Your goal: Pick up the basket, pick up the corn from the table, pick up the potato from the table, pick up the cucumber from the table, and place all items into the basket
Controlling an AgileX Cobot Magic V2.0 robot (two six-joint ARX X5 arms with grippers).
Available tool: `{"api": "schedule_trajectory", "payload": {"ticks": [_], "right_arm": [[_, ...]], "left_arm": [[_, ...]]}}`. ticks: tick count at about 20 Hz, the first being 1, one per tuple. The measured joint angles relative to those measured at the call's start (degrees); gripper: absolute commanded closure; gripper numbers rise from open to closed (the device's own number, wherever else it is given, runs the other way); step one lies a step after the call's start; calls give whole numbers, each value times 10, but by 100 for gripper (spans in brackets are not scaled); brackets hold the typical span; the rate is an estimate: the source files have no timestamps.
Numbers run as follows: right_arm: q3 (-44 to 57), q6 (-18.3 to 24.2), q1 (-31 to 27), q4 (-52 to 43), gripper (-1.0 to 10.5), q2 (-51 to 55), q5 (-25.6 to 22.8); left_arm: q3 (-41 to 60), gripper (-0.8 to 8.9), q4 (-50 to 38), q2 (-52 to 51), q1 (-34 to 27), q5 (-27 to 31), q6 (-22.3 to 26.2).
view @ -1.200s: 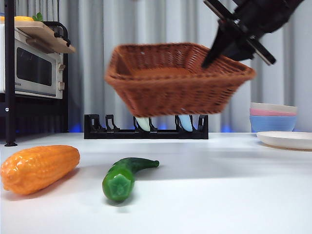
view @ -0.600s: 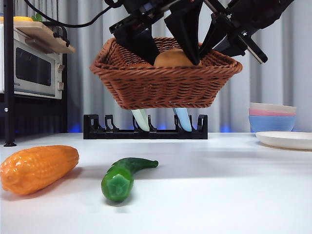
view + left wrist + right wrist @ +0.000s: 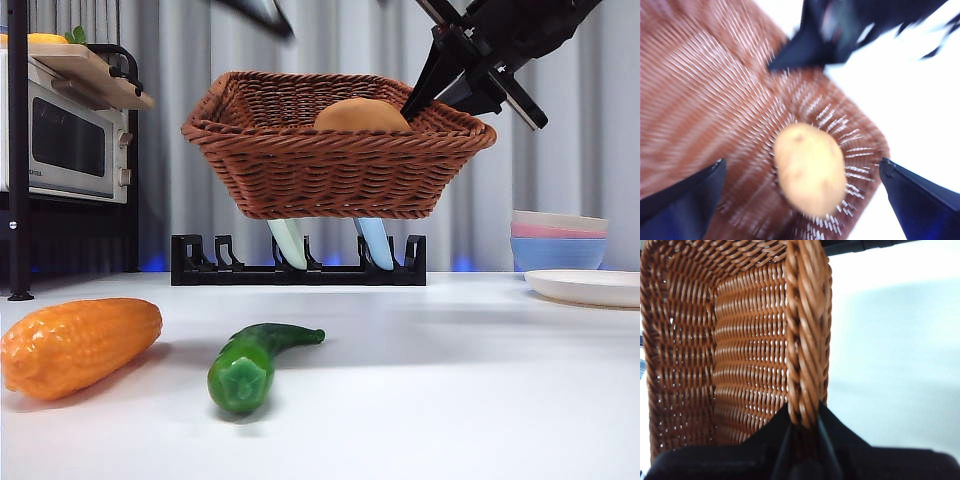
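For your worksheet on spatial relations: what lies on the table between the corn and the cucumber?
Nothing: the front view shows bare table between corn and cucumber.

the basket (image 3: 335,165) is reddish-brown wicker, tightly woven in horizontal ribs with a braided rim; in the right wrist view its weave (image 3: 745,345) shows lighter orange-brown strands with pale gaps. the potato (image 3: 362,116) is a plain tan-orange, paler yellow with faint brown flecks in the left wrist view (image 3: 810,170). the corn (image 3: 80,345) is bright orange fading to yellow, patterned with bumpy kernel rows. the cucumber (image 3: 255,362) is glossy dark green with a lighter green cut end. the table (image 3: 480,400) is plain white. the right gripper (image 3: 802,422) is black.
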State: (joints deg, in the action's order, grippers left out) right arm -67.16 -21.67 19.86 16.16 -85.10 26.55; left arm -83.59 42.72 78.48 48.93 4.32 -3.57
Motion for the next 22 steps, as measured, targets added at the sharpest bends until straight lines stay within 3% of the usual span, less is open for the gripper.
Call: {"api": "schedule_trajectory", "payload": {"ticks": [5, 10, 12, 16, 19, 22], "right_arm": [[0, 0, -15, 0, 958, 0, 1], [0, 0, -49, 0, 958, 0, 0], [0, 0, -57, 0, 958, 0, 0], [0, 0, -67, 0, 958, 0, 1], [0, 0, -69, 1, 958, 0, 1], [0, 0, -71, 1, 958, 0, 0]], "left_arm": [[-36, 190, 166, -156, 0, 9, -10], [-22, 219, 333, -236, 0, 74, -75], [16, 288, 327, -258, 0, 74, -100], [152, 288, 256, -275, 0, 75, -137], [259, 288, 152, -239, -2, 70, -151], [294, 288, 98, -179, -28, 60, -151]]}}
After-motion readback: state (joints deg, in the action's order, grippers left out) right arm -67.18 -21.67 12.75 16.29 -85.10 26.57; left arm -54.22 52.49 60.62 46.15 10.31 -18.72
